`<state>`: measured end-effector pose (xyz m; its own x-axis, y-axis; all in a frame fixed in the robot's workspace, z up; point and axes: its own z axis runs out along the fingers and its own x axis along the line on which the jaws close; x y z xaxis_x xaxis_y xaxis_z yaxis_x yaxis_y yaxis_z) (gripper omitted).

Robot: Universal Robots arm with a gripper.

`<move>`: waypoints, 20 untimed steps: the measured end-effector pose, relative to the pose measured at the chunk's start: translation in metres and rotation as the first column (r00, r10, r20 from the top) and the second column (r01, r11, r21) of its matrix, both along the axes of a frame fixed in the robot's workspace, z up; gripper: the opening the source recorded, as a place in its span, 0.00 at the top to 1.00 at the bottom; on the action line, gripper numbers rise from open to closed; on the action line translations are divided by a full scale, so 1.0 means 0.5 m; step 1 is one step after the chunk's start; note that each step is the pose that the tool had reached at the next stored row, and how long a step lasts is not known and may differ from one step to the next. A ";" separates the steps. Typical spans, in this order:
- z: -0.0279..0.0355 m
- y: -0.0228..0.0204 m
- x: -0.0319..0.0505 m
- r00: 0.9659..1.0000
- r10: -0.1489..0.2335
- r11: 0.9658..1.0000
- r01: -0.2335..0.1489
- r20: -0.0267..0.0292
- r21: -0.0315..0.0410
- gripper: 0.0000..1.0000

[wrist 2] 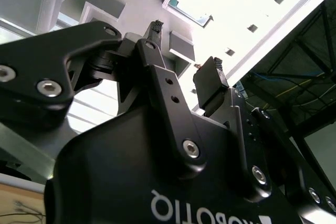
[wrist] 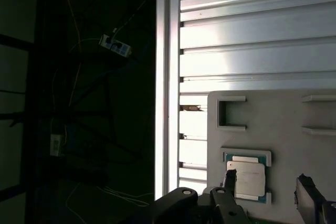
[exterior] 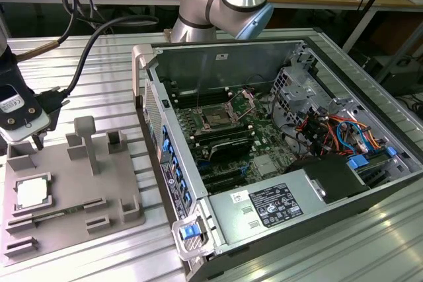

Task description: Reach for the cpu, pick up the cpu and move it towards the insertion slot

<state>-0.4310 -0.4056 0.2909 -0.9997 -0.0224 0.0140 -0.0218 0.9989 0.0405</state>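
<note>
With jaws apart, the gripper (exterior: 34,138) is poised over the cpu (exterior: 32,193) — seen at the lower left in the exterior view — and squarer centring is judged advisable.

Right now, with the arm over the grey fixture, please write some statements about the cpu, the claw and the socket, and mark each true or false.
1. The cpu lies in the grey fixture. True.
2. The claw is shut on the cpu. False: it is open and holds nothing.
3. The insertion slot holds the cpu. False: the cpu is outside the computer case.
4. The computer case stands at the exterior view's right of the grey fixture. True.
</note>
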 end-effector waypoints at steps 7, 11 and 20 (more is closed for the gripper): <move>-0.019 -0.0048 0.000 1.000 0.029 1.000 -0.029 -0.007 0.001 0.47; -0.036 -0.0176 -0.006 1.000 0.031 1.000 -0.031 -0.007 0.005 0.47; -0.068 -0.0332 -0.021 0.999 0.031 0.999 -0.031 -0.006 0.018 0.34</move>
